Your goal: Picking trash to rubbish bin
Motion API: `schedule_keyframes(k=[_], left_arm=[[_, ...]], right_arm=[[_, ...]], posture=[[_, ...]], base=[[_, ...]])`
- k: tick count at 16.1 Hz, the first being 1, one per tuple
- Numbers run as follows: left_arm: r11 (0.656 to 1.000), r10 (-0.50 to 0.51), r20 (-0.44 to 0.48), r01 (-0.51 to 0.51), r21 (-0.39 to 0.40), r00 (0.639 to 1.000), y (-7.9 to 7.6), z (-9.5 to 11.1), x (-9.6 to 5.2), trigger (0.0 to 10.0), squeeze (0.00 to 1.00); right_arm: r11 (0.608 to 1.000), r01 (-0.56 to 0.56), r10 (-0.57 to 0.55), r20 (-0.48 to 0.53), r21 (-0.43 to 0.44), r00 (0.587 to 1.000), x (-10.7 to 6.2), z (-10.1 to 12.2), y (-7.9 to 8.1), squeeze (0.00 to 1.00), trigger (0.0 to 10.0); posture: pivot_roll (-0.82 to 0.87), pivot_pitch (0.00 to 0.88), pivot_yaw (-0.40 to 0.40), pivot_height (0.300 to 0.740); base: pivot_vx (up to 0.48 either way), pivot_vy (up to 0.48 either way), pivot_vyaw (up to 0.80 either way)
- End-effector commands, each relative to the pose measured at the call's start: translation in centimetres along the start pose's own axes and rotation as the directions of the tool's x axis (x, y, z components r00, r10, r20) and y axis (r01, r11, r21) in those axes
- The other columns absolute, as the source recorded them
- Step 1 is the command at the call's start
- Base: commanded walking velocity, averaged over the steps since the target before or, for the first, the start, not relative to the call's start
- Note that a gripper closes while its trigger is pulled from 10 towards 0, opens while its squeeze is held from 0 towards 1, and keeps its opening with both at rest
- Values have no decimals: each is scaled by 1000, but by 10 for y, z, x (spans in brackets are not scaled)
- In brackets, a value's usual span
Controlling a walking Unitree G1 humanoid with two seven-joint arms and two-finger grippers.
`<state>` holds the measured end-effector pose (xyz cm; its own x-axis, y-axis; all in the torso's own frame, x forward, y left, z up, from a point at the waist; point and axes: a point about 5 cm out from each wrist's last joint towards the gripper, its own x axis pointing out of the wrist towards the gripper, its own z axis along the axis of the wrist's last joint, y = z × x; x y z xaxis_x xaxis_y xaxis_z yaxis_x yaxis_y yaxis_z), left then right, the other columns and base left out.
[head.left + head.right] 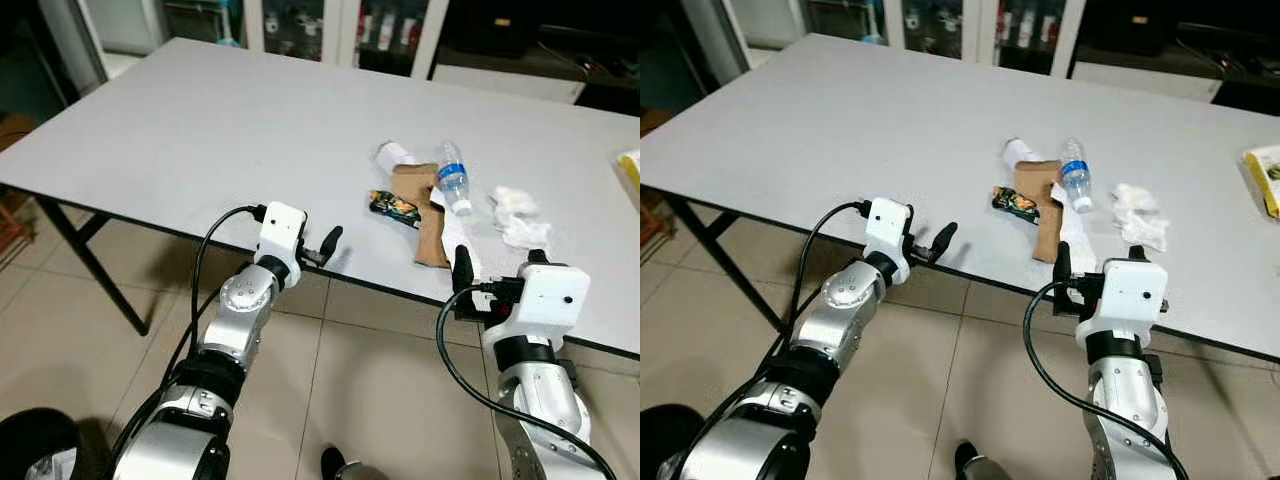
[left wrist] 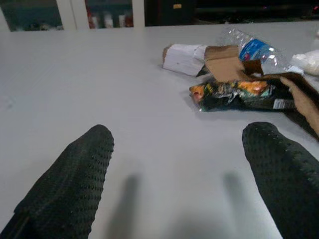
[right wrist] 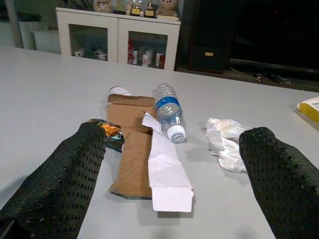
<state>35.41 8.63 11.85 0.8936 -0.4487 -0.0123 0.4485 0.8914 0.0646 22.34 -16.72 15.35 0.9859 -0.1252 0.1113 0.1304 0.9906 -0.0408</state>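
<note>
Even, fairly bright light from overhead falls on the pale counter [image 1: 200,130], which shows a soft sheen and no hard glare. The room beyond its far edge is dim. Faint blurred shadows lie on the counter beneath the left end effector [image 2: 174,164]. Its near fingers [image 2: 70,189] are soft, slightly out of focus. Head views are somewhat soft.

Clear plastic bottle [image 1: 452,177] on side, cap toward edge, touching brown cardboard [image 1: 428,215]; dark snack wrapper [image 1: 395,207] beside, crumpled tissue [image 1: 518,217] nearby.
</note>
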Motion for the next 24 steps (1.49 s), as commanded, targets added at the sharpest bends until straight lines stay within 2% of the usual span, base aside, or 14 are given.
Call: schedule_keyframes(k=[1, 16, 21, 24], left_arm=[[1000, 7, 17, -7, 5, 1000, 1, 5, 2, 10000, 0], [999, 34, 4, -34, 2, 999, 6, 6, 7, 10000, 0], [999, 45, -7, -45, 2, 999, 8, 6, 9, 10000, 0], [999, 44, -11, -44, 0, 999, 8, 6, 9, 10000, 0]], right_arm=[[1000, 12, -12, 6, -1, 1000, 1, 3, -1, 0, 10000], [1000, 20, -20, 19, 0, 1000, 4, 6, -2, 0, 10000], [1000, 21, -21, 26, -3, 999, 3, 6, -1, 0, 10000], [1000, 23, -23, 25, -6, 999, 2, 6, -1, 0, 10000]], posture=[[23, 59, -1, 740], [26, 59, 4, 740], [25, 61, 7, 740], [24, 63, 7, 740]], base=[[0, 0, -781], [0, 0, -781], [0, 0, 0], [0, 306, 0]])
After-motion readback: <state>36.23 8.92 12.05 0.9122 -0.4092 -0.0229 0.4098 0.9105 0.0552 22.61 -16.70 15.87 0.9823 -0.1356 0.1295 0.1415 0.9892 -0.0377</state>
